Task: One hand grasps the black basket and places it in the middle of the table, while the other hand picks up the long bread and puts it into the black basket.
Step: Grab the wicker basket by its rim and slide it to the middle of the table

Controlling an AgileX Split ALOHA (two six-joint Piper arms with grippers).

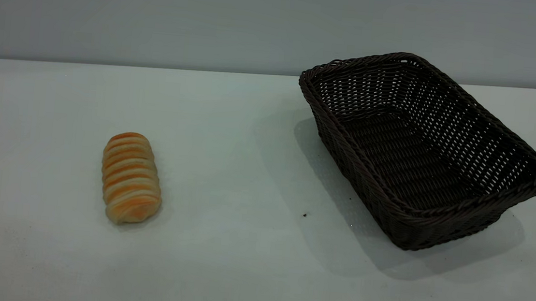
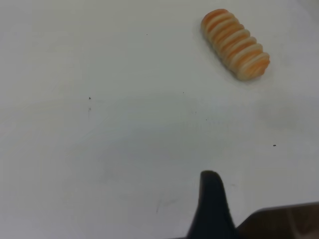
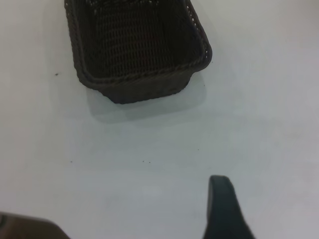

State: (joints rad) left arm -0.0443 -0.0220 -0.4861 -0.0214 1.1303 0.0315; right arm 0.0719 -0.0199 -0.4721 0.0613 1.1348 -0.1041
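The long bread (image 1: 131, 177) lies on the white table (image 1: 240, 245) at the left, its long axis pointing away from the camera. It also shows in the left wrist view (image 2: 235, 44). The black basket (image 1: 435, 233) stands empty at the right, turned at an angle, and also shows in the right wrist view (image 3: 144, 84). Neither gripper appears in the exterior view. A black part of my left gripper (image 2: 212, 209) hangs above bare table, well apart from the bread. A black part of my right gripper (image 3: 222, 211) hangs above bare table, short of the basket's near end.
The table's far edge meets a grey wall (image 1: 163, 15) behind. A few tiny dark specks (image 1: 305, 215) dot the tabletop between bread and basket. A wide stretch of tabletop lies between the two objects.
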